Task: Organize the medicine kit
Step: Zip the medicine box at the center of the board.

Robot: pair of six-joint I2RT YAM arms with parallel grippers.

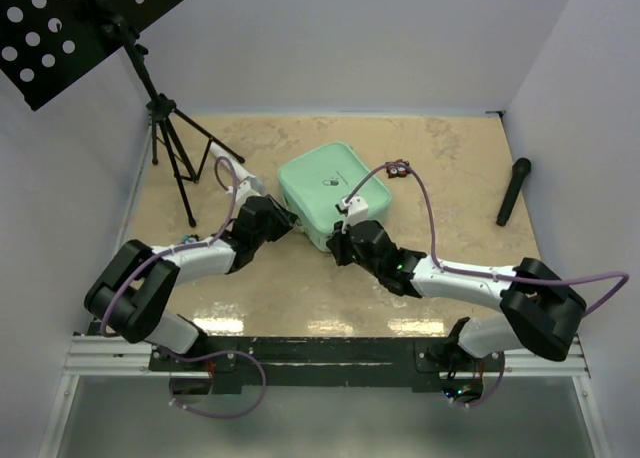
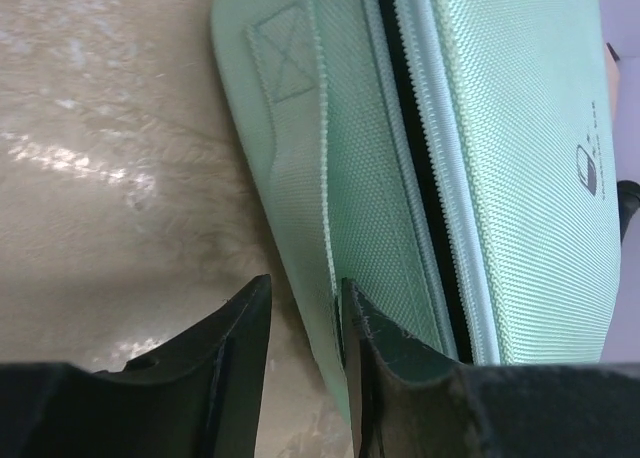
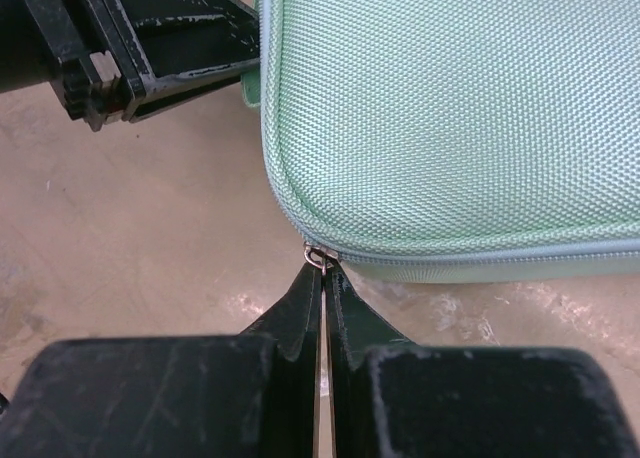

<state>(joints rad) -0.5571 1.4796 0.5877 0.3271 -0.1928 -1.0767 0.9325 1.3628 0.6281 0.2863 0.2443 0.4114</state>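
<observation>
The left arm [image 1: 200,258] and right arm [image 1: 470,276] have white links, bulky black joints and looping purple cables [image 1: 430,215]. The fingers [image 2: 238,363] are black, scuffed wedges.

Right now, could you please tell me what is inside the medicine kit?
Only a dark gap shows along the unzipped side of the medicine kit; its lid covers whatever is inside.

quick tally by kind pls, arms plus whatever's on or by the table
arms: 2, left and right
case, mint green: 1
stand, black: 1
black cylinder: 1
white tube by the stand: 1
small red-and-black object: 1
small blue object: 1
total: 8
</observation>
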